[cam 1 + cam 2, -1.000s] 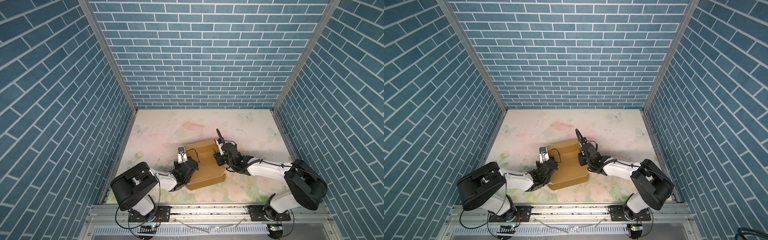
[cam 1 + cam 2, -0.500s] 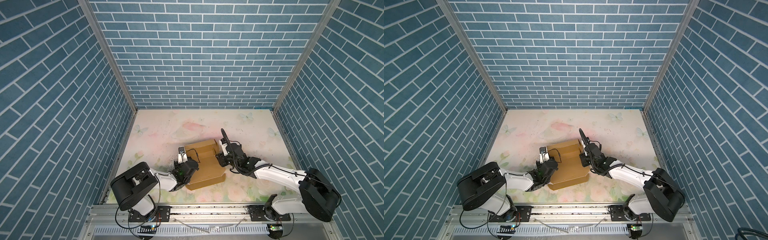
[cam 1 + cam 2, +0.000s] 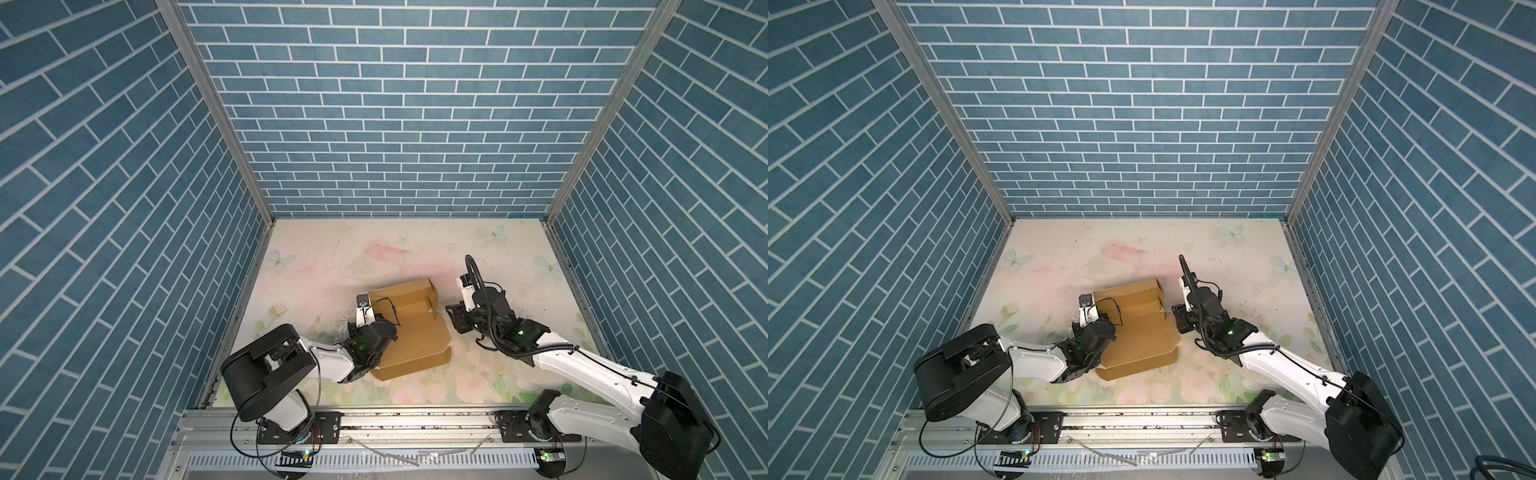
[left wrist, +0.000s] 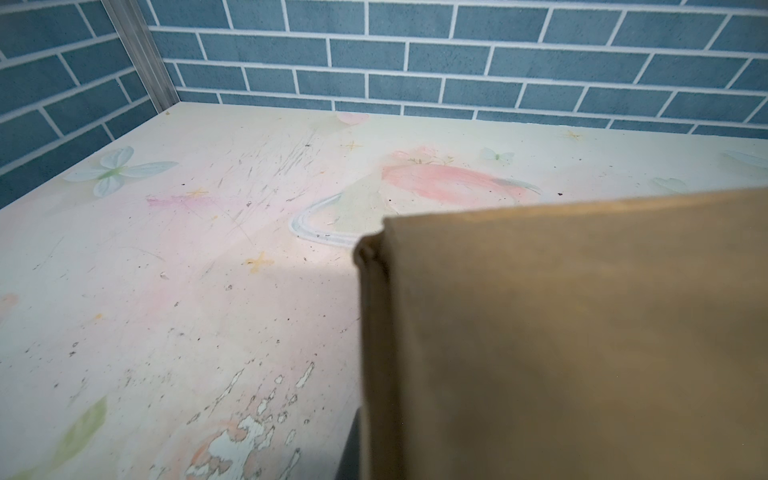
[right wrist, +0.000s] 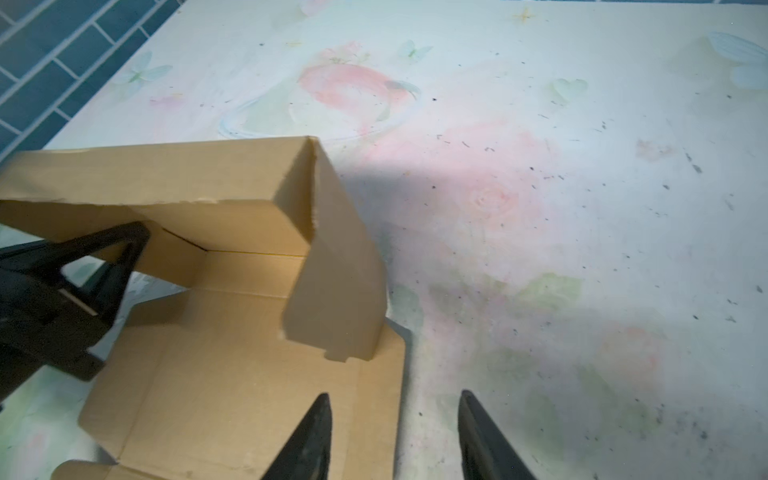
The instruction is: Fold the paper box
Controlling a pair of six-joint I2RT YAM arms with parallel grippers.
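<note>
Cardboard pinched in left pincer (image 5: 104, 266): jaws pressed together on left side of paper box (image 3: 415, 332). Right pincer (image 3: 455, 322) spread and empty. It has backed off box's right edge, which it touched a second ago. Right flap (image 5: 332, 270) stands unsupported. We judge that fold released, regrasp needed. Box sits mid-desk (image 3: 374, 249), toward near edge. We read its long axis as near-to-far, raised end pointing at back wall, flat panel toward our bases.
</note>
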